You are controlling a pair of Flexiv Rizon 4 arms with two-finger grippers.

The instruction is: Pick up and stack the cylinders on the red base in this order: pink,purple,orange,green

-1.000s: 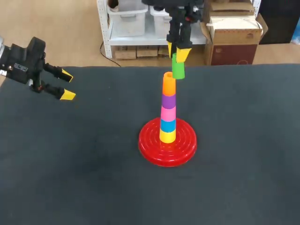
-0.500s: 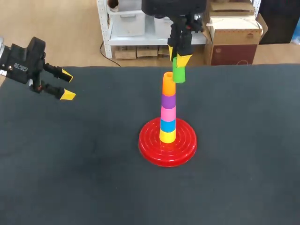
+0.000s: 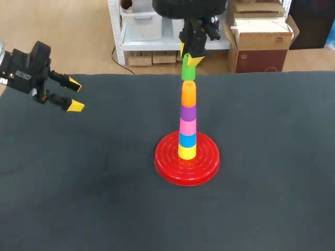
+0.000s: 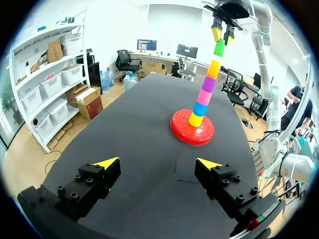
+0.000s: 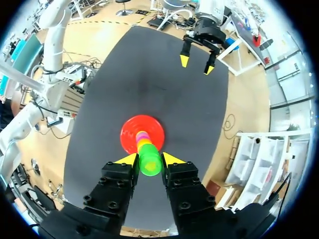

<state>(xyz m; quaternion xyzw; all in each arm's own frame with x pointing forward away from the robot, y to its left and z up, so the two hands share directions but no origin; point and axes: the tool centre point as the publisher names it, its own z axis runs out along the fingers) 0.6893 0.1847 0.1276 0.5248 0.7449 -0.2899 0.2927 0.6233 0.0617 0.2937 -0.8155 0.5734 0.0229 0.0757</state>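
Observation:
On the red base (image 3: 168, 166) stands a stack of yellow, blue, pink, purple and orange cylinders (image 3: 188, 120). My right gripper (image 3: 189, 58) hangs over it, shut on the green cylinder (image 3: 187, 73), which sits just above the orange top. The right wrist view looks down past the green cylinder (image 5: 149, 162) between the yellow tips to the red base (image 5: 130, 132). My left gripper (image 3: 73, 94) is open and holds nothing above the far left of the table. From the left wrist view, the stack (image 4: 204, 94) and green cylinder (image 4: 219, 47) are ahead of it.
The black table mat (image 3: 78, 183) surrounds the base on all sides with no other loose objects on it. Its far edge runs well behind the stack.
My right gripper has carried the green cylinder left and slightly up, from beside the orange cylinder's top to directly above it. The left arm has not moved.

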